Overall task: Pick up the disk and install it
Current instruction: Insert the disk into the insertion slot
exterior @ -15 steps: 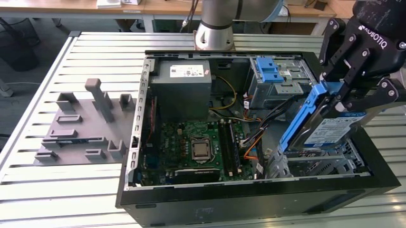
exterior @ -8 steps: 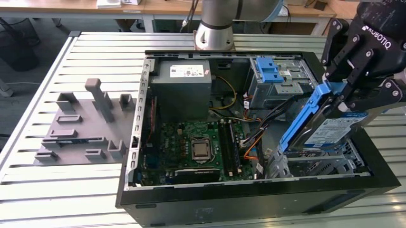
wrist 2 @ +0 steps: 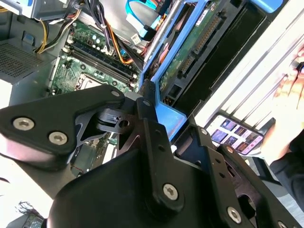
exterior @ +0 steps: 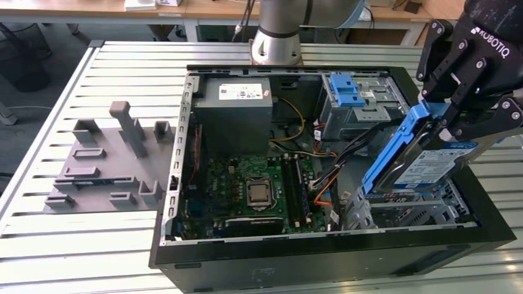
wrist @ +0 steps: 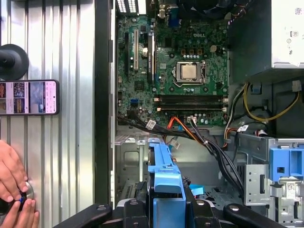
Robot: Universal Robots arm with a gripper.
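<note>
In the exterior view my gripper (exterior: 454,119) is shut on the upper end of the disk (exterior: 433,165), a silver drive with a white-and-blue label in a blue carrier frame. The disk hangs tilted, its lower end over the metal drive bay (exterior: 417,214) at the front right corner of the open computer case. The second wrist view shows the disk's green underside (wrist 2: 190,42) and blue frame running away from my gripper (wrist 2: 156,114). In the first wrist view the blue frame (wrist: 164,175) sticks out from my gripper (wrist: 164,209) above the case floor.
The open black case (exterior: 327,251) holds the motherboard (exterior: 253,184), a grey power-supply box (exterior: 237,116), a silver cage with a blue latch (exterior: 356,101) and loose cables (wrist: 209,142). A grey fixture plate (exterior: 106,165) lies at the exterior view's left. A phone (wrist: 29,97) and a person's hand (wrist: 14,190) are beside the case.
</note>
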